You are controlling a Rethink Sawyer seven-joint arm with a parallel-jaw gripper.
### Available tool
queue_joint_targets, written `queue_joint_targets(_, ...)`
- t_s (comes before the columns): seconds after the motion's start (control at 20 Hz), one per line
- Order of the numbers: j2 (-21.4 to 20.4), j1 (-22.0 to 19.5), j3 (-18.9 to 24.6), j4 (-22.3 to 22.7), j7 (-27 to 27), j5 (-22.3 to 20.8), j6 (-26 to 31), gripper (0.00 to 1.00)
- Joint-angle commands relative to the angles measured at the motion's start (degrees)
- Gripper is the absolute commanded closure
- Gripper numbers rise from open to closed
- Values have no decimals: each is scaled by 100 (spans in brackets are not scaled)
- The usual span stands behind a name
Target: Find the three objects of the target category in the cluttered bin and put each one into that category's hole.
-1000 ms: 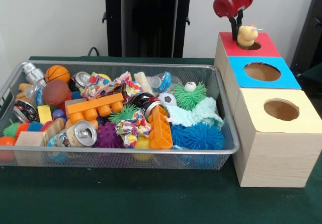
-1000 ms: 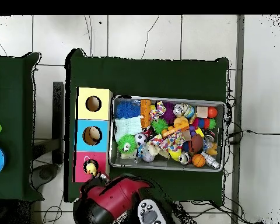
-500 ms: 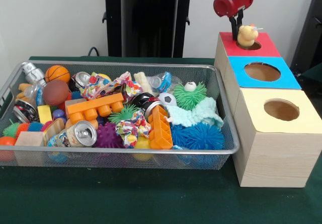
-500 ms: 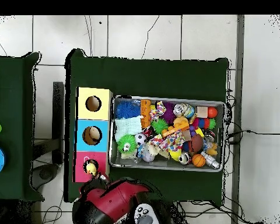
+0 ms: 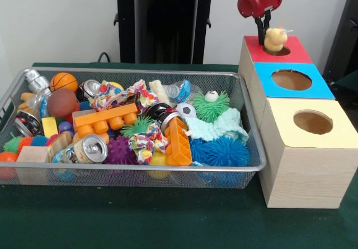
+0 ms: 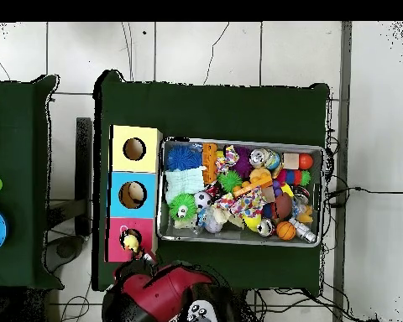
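I am holding the small yellow duckling toy (image 5: 274, 38) in narrow fingers (image 5: 260, 32) over the red-topped box's round hole (image 5: 281, 50), upper right, risking it catching the rim.

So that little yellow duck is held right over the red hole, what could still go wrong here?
The duck is held in the gripper over the hole in the red box, not down inside, so it may end up perched or tip off the box top. The tool is holding it, and a nudge might knock it away. In the bin, any more yellow toys lie hidden among clutter, which may make them hard to find.
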Motion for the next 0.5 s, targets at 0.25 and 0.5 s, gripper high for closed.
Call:
queue_joint_targets(0.25, 1112, 123, -192, -1736, 1079, 704, -1007, 100)
queue_joint_targets(0.5, 1069, 153, -209, -1816, 1087, 895, -785, 100)
